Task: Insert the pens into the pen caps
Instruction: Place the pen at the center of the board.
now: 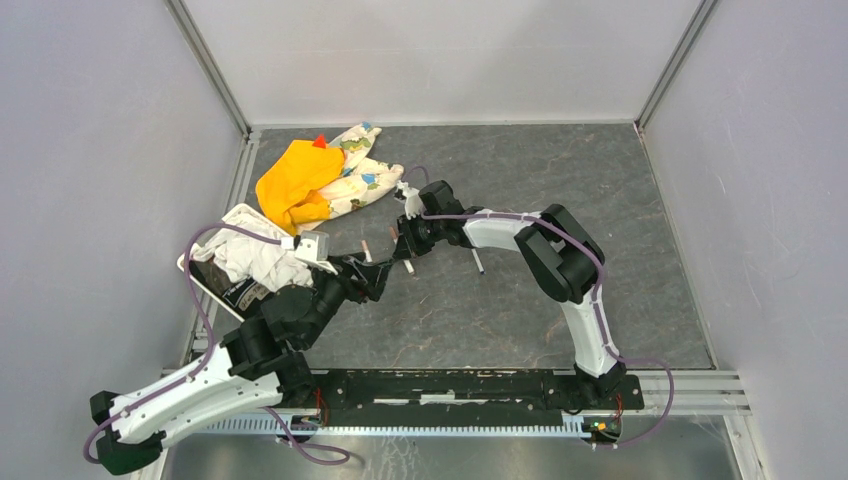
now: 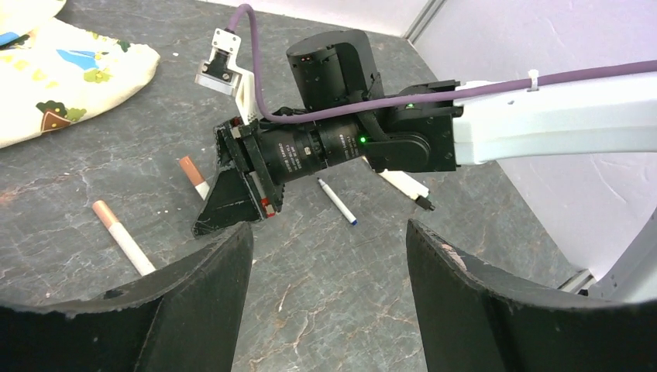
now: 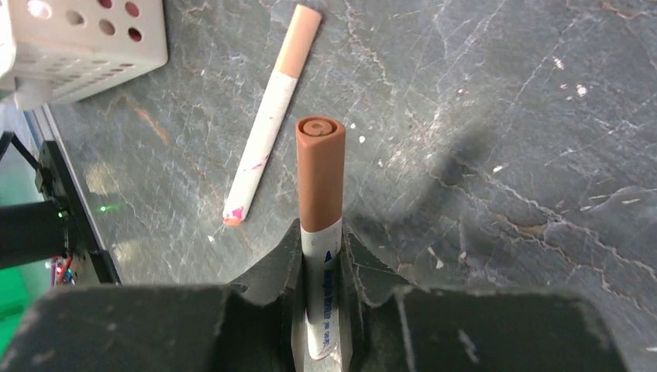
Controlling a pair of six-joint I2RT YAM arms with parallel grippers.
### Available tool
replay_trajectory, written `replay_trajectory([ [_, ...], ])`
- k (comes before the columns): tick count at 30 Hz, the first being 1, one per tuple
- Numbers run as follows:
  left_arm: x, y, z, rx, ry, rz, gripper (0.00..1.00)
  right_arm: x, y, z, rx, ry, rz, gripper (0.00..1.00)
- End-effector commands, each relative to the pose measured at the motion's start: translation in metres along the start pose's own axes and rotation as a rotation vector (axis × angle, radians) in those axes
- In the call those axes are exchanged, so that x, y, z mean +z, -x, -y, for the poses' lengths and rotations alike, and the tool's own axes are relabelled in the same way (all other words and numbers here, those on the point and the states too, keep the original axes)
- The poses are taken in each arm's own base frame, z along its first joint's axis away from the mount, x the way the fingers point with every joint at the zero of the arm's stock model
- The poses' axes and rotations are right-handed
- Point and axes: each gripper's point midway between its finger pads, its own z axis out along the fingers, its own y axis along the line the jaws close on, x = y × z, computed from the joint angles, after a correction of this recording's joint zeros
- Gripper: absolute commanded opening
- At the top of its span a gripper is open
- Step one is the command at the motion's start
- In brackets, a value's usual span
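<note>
Two tools are out over your dark counter [image 1: 560, 190], close to each other near the middle. Your right tool [image 3: 320, 246] is clamped on a pen with a brown cap [image 3: 320, 174]; the white body sits tight between the two fingers, and the capped end sticks out past them; you cannot tell if that end touches the counter. Your left tool [image 2: 329, 232] has its fingers far apart and holds nothing; it points at the right tool from the near side.

Just beside the held pen lies a pen with a peach cap [image 3: 267, 124], flat on the counter and apart from both tools. On the other side of the right tool lies a thin pen with a blue tip [image 2: 335, 200], also flat; next to it is a pen with a black tip [image 2: 404, 186], partly hidden under your right arm.

At the left edge sits a white basket [image 3: 93, 39] with holes in its side. Farther back on the counter are an orange cloth [image 1: 290, 185] and a patterned cloth [image 1: 365, 175], touching each other and well apart from the pens.
</note>
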Motion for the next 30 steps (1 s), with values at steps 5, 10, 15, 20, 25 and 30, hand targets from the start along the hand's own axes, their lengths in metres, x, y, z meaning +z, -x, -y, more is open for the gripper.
replay_trajectory([
  [5, 0.004, 0.004, -0.004, 0.047, 0.027, 0.019, 0.77, 0.016, 0.016, -0.004, 0.079, 0.015, 0.029, 0.23],
  [10, 0.008, 0.001, 0.0, 0.055, 0.018, 0.004, 0.77, 0.022, 0.011, -0.008, 0.106, 0.055, 0.016, 0.35],
  [15, 0.008, 0.0, 0.004, 0.034, 0.001, 0.003, 0.77, 0.019, 0.015, -0.014, 0.11, 0.08, 0.025, 0.39],
  [20, 0.007, 0.0, 0.008, 0.008, -0.022, 0.002, 0.77, -0.002, 0.032, -0.025, 0.04, 0.121, 0.068, 0.4],
  [25, 0.01, -0.005, 0.017, -0.016, -0.066, 0.001, 0.78, -0.053, 0.057, -0.037, -0.201, 0.179, 0.144, 0.43],
  [30, 0.017, -0.016, 0.02, -0.05, -0.093, 0.017, 0.95, -0.121, 0.057, -0.032, -0.496, 0.171, 0.196, 0.48],
])
